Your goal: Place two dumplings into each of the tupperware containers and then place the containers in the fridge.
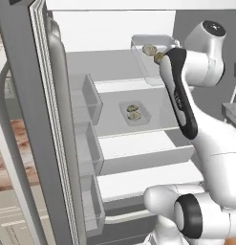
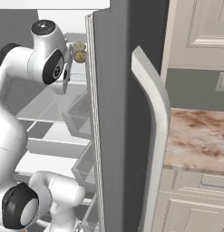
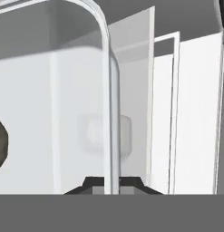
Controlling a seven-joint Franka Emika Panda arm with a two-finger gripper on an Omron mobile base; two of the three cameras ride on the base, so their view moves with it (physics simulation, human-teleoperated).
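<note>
**Second container held at the fridge, not yet shelved**

My claw (image 3: 111, 183) is clamped on the rim of the second tupperware container (image 1: 150, 57); in the hand view the thin rim wall runs straight down between my two finger tips. I hold this tray aloft in front of the open fridge (image 1: 138, 28), level with its upper shelf. Two dumplings (image 1: 149, 49) lie in it, close to my wrist; one shows as a dark lump at the left edge of the hand view.

The other container (image 1: 134, 113) already rests on the middle shelf (image 1: 153, 143), also with two dumplings inside.

Judgement: filling is complete and the first tray is stored. The step in hand is stowing the second.

Next move calls for carrying the tray inward over a shelf, keeping it level so the dumplings do not roll, lowering until its base rests flat, and only then releasing. The door bins (image 1: 88, 100) stand to the left and must be cleared.
</note>
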